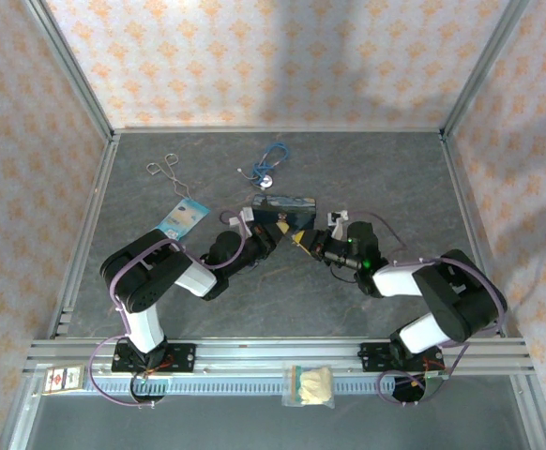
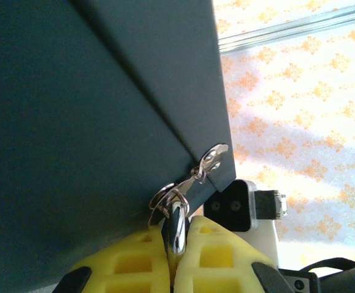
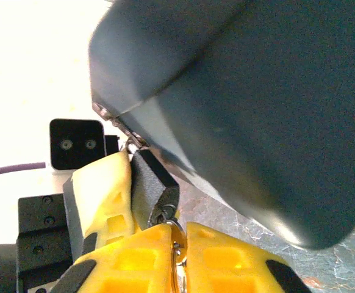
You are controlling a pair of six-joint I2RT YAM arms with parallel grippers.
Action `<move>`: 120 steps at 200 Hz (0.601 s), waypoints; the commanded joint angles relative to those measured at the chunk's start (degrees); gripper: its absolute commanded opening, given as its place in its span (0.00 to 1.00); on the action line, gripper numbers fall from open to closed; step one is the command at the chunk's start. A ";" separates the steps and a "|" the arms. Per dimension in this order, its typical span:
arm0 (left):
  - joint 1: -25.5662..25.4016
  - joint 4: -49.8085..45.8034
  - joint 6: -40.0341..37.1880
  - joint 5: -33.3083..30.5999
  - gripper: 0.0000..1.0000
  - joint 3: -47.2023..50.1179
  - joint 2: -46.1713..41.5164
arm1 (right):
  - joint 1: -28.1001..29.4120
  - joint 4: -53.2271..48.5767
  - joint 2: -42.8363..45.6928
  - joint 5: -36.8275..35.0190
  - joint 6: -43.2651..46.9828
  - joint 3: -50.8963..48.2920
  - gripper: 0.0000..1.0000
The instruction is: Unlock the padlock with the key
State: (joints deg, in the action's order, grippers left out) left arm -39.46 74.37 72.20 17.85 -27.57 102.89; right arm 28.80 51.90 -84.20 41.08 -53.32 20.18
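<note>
The padlock (image 3: 156, 183) was seen hanging from the blue box (image 1: 285, 203) near the middle of the tabletop (image 1: 395, 183), clamped by the left gripper (image 2: 177, 237). The key (image 3: 175, 233) was pinched in the closed right gripper (image 3: 177, 244), at the padlock's lower end.

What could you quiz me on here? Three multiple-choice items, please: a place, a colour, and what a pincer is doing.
1. Where do the forceps lie?
A) far left on the table
B) in a pincer
C) beside the arm bases

2. What colour are the pincer fingers?
A) red
B) yellow
C) white

3. The right pincer is:
A) wide open
B) shut on the key
C) holding forceps

Answers: 1 A, they lie apart from both arms; 2 B, yellow in both wrist views; 3 B, its fingers pinch the key at the padlock.
</note>
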 commanded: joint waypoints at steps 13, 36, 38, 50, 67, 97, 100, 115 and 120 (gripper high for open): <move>-1.89 2.01 0.14 3.54 0.00 0.46 -1.06 | 0.54 -4.44 4.78 -2.86 6.79 0.97 0.22; -1.41 0.61 -0.29 3.07 0.00 0.13 -1.46 | 0.13 -4.22 6.67 -2.96 7.83 -0.86 0.26; -1.41 0.60 -0.31 3.12 0.00 0.08 -1.46 | 0.16 -3.97 6.72 -2.81 7.87 -0.98 0.26; -1.41 0.57 -0.40 3.40 0.00 -0.36 -1.16 | 0.16 -2.33 6.52 -1.83 7.70 -1.53 0.25; -1.41 0.65 -0.06 3.84 0.00 -0.90 -0.68 | 0.22 1.07 5.52 -0.48 6.86 -2.34 0.23; -1.41 1.22 0.39 3.85 0.00 -0.82 -0.49 | 0.21 4.52 3.06 0.77 5.96 -2.78 0.18; -1.41 1.14 0.44 3.86 0.00 -0.82 -0.49 | 0.21 4.82 2.87 0.84 5.83 -2.78 0.17; -1.40 1.00 0.39 3.63 0.00 -0.56 -0.74 | 0.22 5.73 1.91 1.19 5.44 -2.61 0.12; -1.41 1.03 0.39 3.58 0.00 -0.47 -0.78 | 0.29 5.96 1.77 1.31 5.29 -2.61 0.11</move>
State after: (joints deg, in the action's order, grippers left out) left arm -40.45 73.73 72.23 20.23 -27.59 102.83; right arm 28.80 51.57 -81.30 40.42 -47.72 17.74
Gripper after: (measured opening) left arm 0.053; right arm 0.140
